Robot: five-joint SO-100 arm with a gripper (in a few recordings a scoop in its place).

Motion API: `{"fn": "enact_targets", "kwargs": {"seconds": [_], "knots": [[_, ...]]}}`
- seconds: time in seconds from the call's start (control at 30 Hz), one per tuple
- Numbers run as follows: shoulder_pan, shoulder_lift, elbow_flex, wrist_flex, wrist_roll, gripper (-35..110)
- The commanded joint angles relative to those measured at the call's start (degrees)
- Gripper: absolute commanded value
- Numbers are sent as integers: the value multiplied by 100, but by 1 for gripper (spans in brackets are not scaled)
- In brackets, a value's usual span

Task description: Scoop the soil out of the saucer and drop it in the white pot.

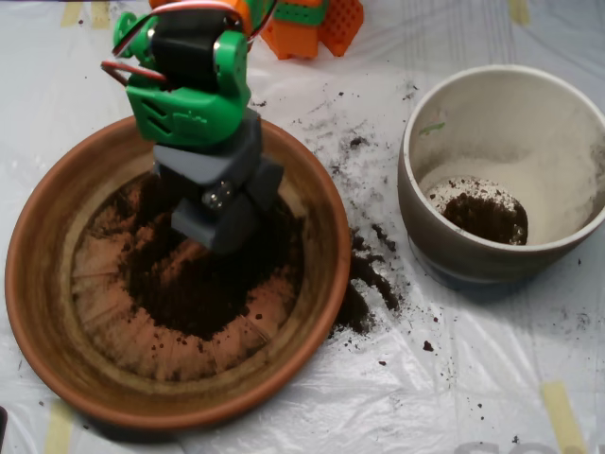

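The terracotta saucer fills the left half of the overhead view. A dark pile of soil lies over its ridged base, thickest in the middle. My grey scoop hangs from the green wrist and is lowered into the top of that pile. Its two shells are drawn together and its tip is sunk in the crumbs. The white pot stands to the right of the saucer, apart from it. A small clump of soil lies on the pot's floor.
Spilled soil is scattered on the white plastic sheet between the saucer and the pot, with finer crumbs further up. Orange arm parts sit at the top edge. Yellow tape strips mark the sheet near the bottom right.
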Motion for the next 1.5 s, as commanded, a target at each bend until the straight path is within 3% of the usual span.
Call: {"fn": "enact_targets", "kwargs": {"seconds": [0.0,0.43,0.73,0.9,1.1,1.47], "knots": [[-290,1037,-888,404,-44,-1],[-1986,1846,-1723,1011,-554,-1],[-3797,1529,-2355,1151,-1116,-1],[-4271,1046,-2821,1318,-1283,0],[-4623,1020,-2777,1503,-1292,26],[-4755,1354,-2558,1784,-1178,39]]}}
